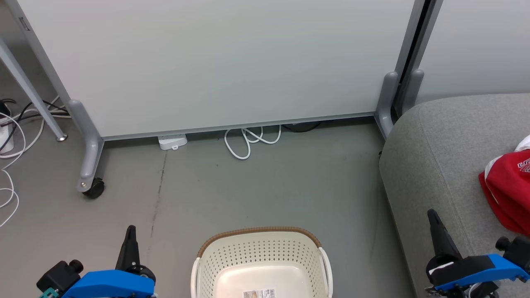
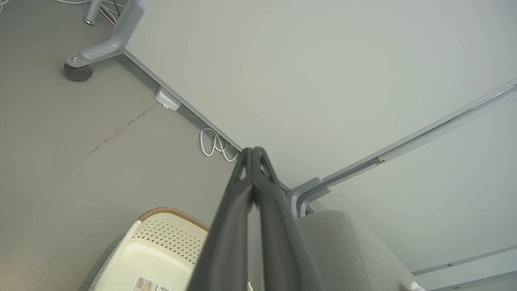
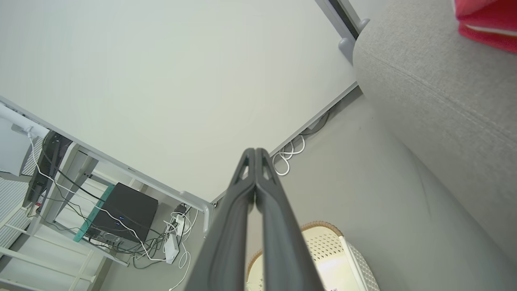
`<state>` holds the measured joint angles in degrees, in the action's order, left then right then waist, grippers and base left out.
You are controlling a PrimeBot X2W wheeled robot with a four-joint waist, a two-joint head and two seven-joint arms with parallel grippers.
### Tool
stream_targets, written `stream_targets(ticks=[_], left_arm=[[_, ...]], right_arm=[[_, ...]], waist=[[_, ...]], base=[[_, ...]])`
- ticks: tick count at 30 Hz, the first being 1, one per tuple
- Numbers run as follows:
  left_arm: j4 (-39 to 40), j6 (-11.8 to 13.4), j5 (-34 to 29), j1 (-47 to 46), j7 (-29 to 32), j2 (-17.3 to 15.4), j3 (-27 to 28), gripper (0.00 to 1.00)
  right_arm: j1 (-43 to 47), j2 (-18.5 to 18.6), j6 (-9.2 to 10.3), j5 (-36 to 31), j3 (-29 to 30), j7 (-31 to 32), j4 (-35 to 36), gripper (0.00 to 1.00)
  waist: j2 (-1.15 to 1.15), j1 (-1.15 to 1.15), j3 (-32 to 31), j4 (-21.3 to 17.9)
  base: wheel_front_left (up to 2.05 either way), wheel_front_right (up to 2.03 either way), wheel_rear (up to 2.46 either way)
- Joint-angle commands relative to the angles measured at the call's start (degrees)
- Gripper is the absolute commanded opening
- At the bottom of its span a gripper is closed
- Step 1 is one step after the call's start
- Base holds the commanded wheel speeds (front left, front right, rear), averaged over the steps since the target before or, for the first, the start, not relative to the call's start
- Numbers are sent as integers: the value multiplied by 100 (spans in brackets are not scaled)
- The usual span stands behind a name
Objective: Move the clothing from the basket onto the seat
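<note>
Hovering low on both sides, folks: the left claw [image 1: 131,236] is pinched fully closed with nothing in it, and the right claw [image 1: 433,219] is the same, fingers pressed together and empty. Where's the clothing [image 1: 506,194]? It's a red heap with white trim lying on the seat [image 1: 439,157], out at the right edge of the head view, well apart from the basket [image 1: 258,230]. That basket sits on the floor between the two claws and shows a bare cream bottom with just a sticker [image 1: 259,293]. Its near end is cut off, so I can't vouch for that part. My read: the transfer looks about finished. Doing this step well means checking that hidden end before calling it, and drawing the right claw, near the heap, away cleanly so the soft fabric isn't snagged.
</note>
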<state>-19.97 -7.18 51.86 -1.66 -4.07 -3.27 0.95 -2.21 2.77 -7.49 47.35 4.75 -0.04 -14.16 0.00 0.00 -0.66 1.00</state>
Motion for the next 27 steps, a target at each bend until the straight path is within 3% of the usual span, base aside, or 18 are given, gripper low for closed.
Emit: stream_targets(ticks=[1, 27], left_arm=[[102, -21, 196, -183, 49, -14, 47, 0], [315, -32, 1777, -315, 470, 8, 269, 0]], right_arm=[[-162, 15, 0, 230, 26, 32, 68, 0], [-284, 16, -1, 1986, 91, 293, 52, 0]], waist=[[0, 0, 2, -2], [0, 0, 29, -35]], base=[[0, 0, 0], [0, 0, 0]])
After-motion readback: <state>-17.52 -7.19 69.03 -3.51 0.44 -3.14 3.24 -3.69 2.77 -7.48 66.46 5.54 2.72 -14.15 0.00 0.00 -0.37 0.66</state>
